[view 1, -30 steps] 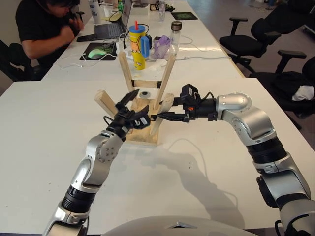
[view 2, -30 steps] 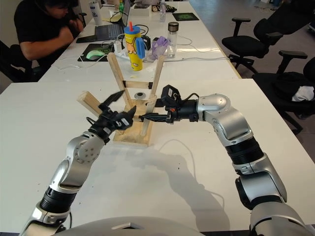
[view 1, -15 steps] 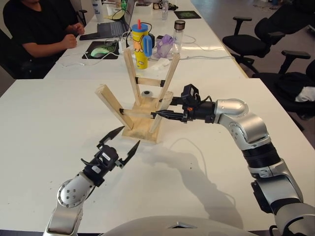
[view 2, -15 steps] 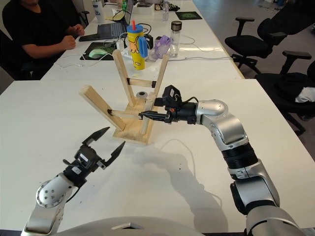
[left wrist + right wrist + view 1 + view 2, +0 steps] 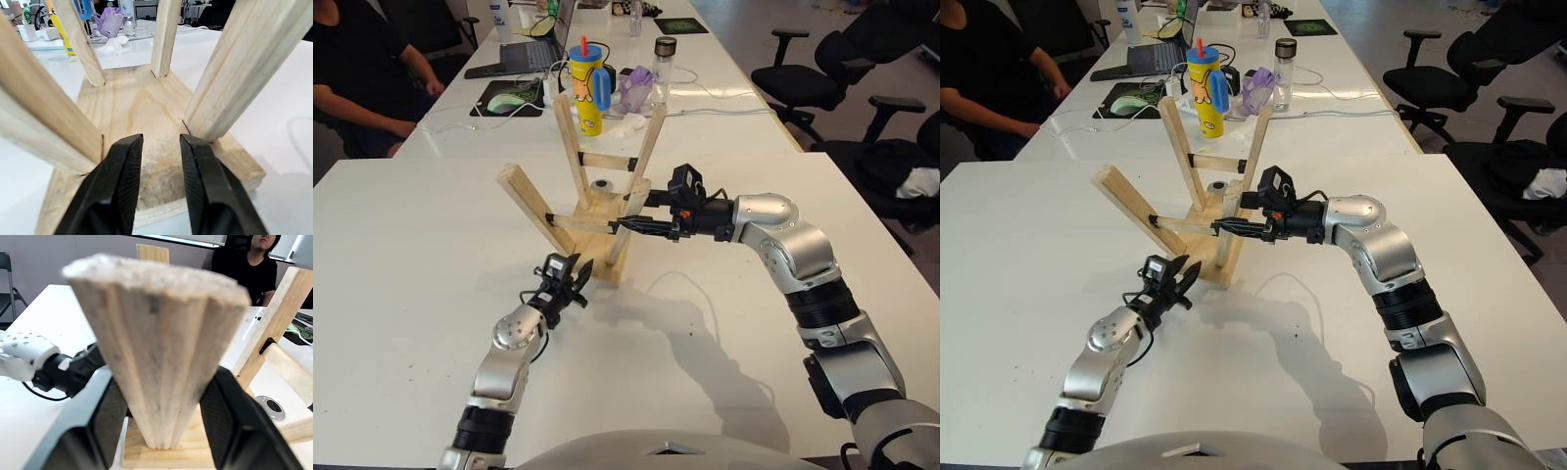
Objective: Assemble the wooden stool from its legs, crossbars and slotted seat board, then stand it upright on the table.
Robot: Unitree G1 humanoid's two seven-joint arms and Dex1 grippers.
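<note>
The wooden stool lies upside down, its seat board [image 5: 599, 262] flat on the white table [image 5: 411, 255] and its legs pointing up. One leg [image 5: 525, 203] leans out to the left, and a crossbar [image 5: 605, 162] joins the two far legs. My right gripper [image 5: 628, 223] is shut on the near right leg [image 5: 623, 243], which stands between its fingers [image 5: 111, 417] in the right wrist view. My left gripper [image 5: 570, 278] is low at the board's near edge. It is open, with the fingers [image 5: 121, 186] a little apart and nothing between them.
Behind the stool stand a yellow cup [image 5: 588, 98], a clear bottle [image 5: 664, 65] and a purple cloth [image 5: 633, 90]. A small metal disc [image 5: 601, 185] lies by the board. A thin shadow [image 5: 690, 286] loops on the table to the right. Office chairs [image 5: 822, 78] stand past the right edge.
My left gripper drew back from the stool's legs toward me, then came forward to the board's near edge with its fingers narrower. The right gripper has kept its hold on the leg.
</note>
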